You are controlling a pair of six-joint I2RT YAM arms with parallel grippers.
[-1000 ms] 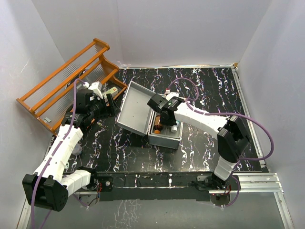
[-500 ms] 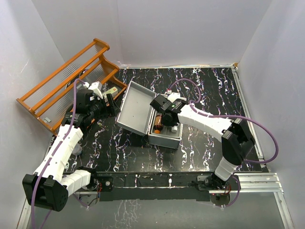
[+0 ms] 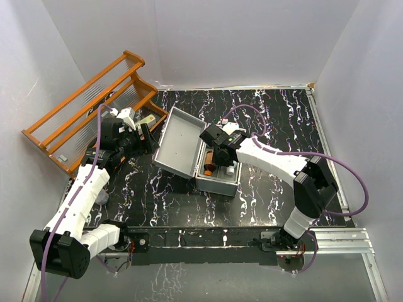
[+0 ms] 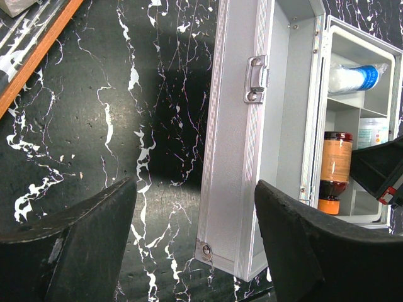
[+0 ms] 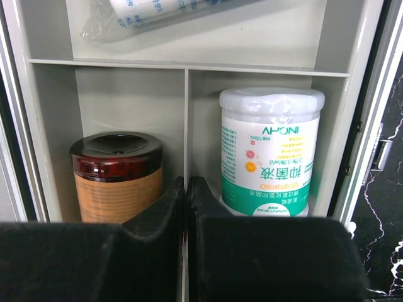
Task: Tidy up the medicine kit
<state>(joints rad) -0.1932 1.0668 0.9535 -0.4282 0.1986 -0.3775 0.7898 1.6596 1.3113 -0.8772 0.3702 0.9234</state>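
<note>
The right hand [image 5: 186,189] is seen closed on a thin divider in the open medicine kit [image 3: 179,143]; the left hand [image 4: 195,211] is spread wide.

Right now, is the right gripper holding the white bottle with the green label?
No, the right gripper is shut on a thin divider, and the white bottle stands upright in its compartment of the medicine kit.

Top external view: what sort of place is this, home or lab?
Probably a lab robot test cell: plain white walls box in a black marbled table, left arm and right arm are mounted at its near edge, and the medicine kit looks like a prop.
</note>
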